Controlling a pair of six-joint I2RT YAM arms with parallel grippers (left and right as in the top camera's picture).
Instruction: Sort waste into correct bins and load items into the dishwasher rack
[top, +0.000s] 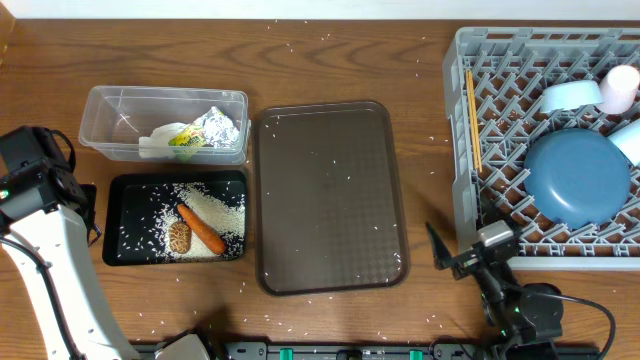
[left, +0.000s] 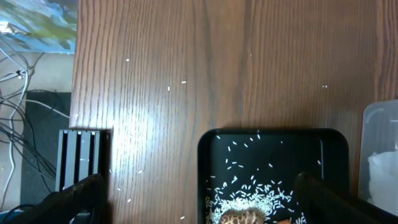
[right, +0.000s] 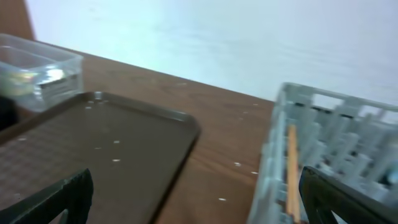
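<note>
The clear bin (top: 110, 105) holds crumpled foil (top: 222, 127), a green-yellow wrapper (top: 185, 141) and a white napkin (top: 152, 148). In the black tray bin (top: 118, 222) lie a carrot (top: 202, 229), a brown lump (top: 179, 236) and rice (top: 218, 206). The grey rack (top: 457, 150) carries the blue plate (top: 577, 178), white bowl (top: 570, 96), pale pink cup (top: 621, 88), light blue cup (top: 630, 140) and chopsticks (top: 472, 115). My left gripper (top: 92, 212) (left: 199, 186) hangs open beside the black tray's left end. My right gripper (top: 462, 245) (right: 194, 180) is open and empty beside the rack's near left corner.
A brown serving tray (top: 328, 195) (right: 93, 143) lies between the bins and the rack. Loose rice grains are scattered over the wooden table (top: 330, 60). The table's edge and a black rail (left: 84, 155) show in the left wrist view.
</note>
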